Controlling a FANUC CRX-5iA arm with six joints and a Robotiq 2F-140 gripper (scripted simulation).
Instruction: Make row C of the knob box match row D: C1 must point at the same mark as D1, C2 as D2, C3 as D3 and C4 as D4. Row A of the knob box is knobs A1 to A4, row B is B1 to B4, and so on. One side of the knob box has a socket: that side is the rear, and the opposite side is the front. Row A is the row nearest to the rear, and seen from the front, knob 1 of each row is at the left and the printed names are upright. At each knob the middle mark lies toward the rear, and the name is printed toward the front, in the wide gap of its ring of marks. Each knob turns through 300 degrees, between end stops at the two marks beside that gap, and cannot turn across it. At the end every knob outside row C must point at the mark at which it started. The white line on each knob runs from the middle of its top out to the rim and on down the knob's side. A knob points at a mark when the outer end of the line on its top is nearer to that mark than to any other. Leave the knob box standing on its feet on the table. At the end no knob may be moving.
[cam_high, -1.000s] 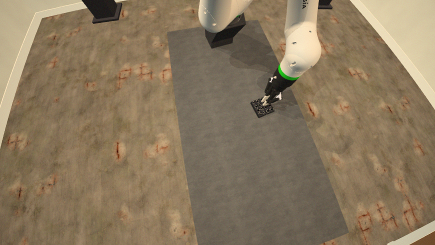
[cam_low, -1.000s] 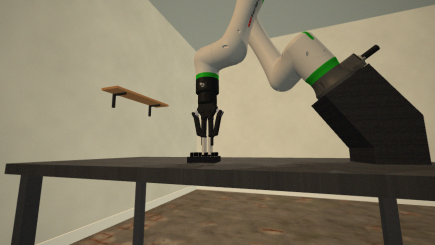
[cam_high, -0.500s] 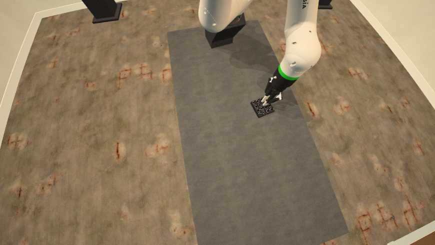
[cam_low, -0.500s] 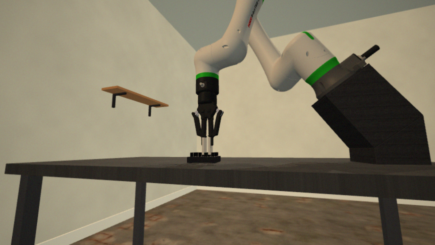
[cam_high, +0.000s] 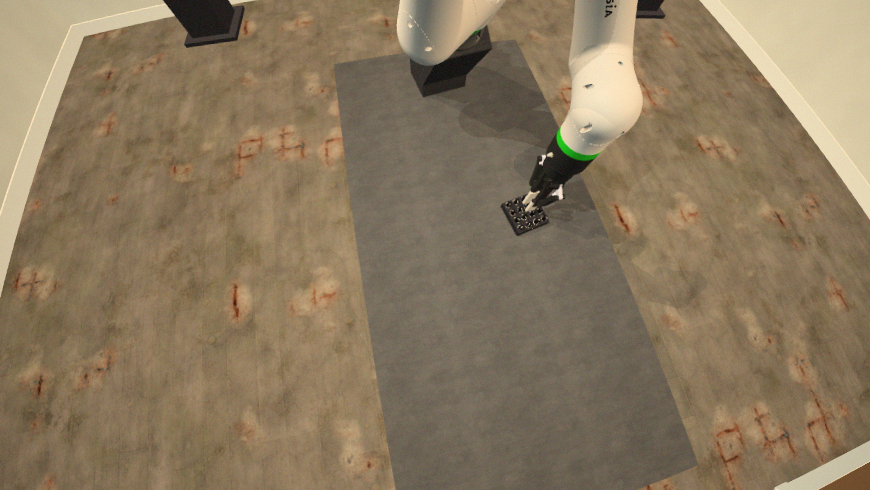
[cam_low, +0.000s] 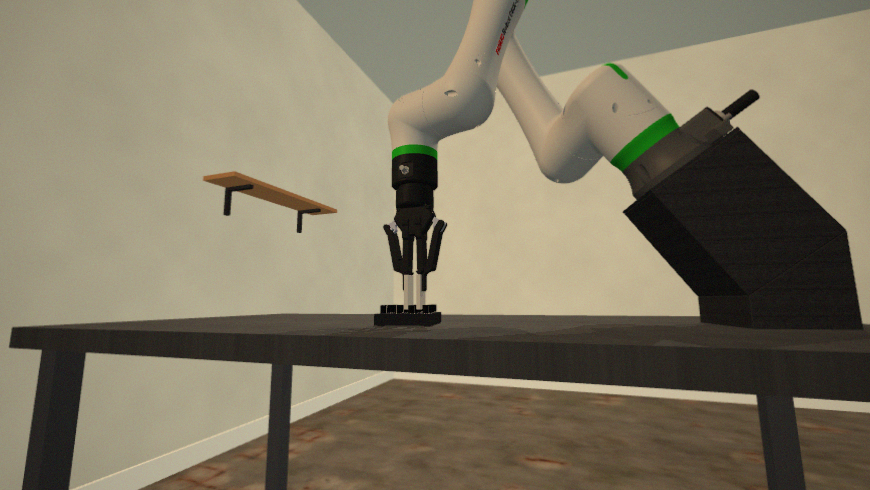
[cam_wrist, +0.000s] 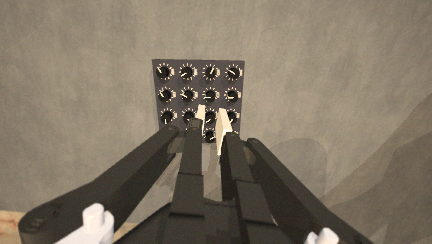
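"Where's the knob box (cam_high: 517, 232) (cam_low: 407, 319) (cam_wrist: 198, 84)?"

"Flat on the dark table (cam_high: 462, 304) (cam_low: 426, 353), right under the gripper (cam_high: 527, 204) (cam_low: 412, 310) (cam_wrist: 210, 117)."

"And what does the box carry?"

"Black knobs in a four-by-four grid, each with a white line and a ring of pale marks. The gripper hides some of those nearest the wrist camera."

"Are the fingers open?"

"Only slightly. The pale fingertips (cam_high: 528, 199) (cam_low: 407, 292) stand close together with a narrow gap, down among the knobs over row C. I can't tell whether they're pinching one."

"Does row C match row D?"

"Not at the far end: knob C4 (cam_wrist: 210, 73) and knob D4 (cam_wrist: 233, 73) have lines slanting different ways. C3 and D3 both point roughly rearward-left in this rough view, too small to name the marks."
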